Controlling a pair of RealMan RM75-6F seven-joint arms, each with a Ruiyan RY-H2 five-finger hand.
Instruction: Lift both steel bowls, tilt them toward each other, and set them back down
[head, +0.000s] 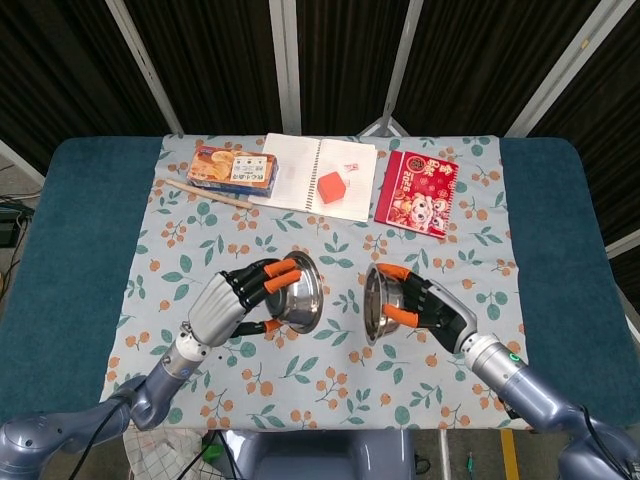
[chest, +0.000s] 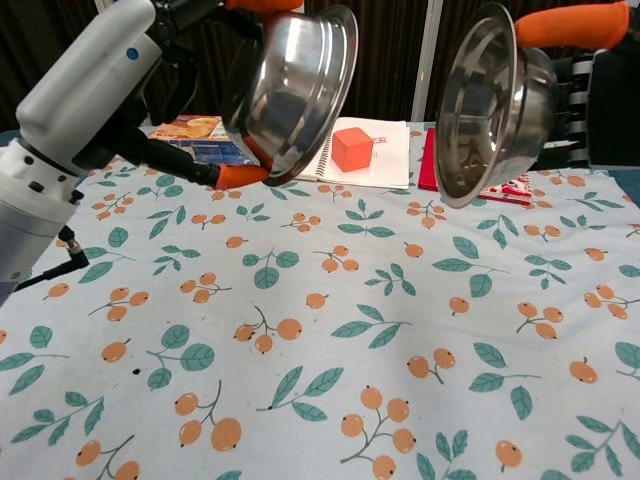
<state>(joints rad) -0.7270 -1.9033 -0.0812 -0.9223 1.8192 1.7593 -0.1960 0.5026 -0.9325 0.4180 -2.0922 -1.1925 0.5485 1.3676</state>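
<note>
Left robot hand (head: 232, 303): grips the left steel bowl (head: 299, 292) from behind and outside, orange-tipped fingers (head: 283, 268) hooked over the upper rim, thumb at the lower rim. Bowl is off the tabletop (head: 80, 220), tipped on its side with the mouth facing right, toward the other bowl. In the chest view it is raised above the floral cloth (chest: 330, 330), with the outside visible.

Gap between the bowls: rims near each other, not touching.

Right robot hand (head: 430, 310): grips the right steel bowl (head: 381, 303) the same way, fingers over the top edge, thumb below. Bowl is in the air, tilted steeply, mouth facing left toward the first bowl. Both sit low in the head view, roughly over the middle of the cloth.

Far edge of the cloth, left to right: a snack box (head: 233, 167) with a wooden stick (head: 205, 191) in front of it, an open spiral notebook (head: 315, 176) carrying a red cube (head: 331, 186), then a red booklet (head: 416, 192).
</note>
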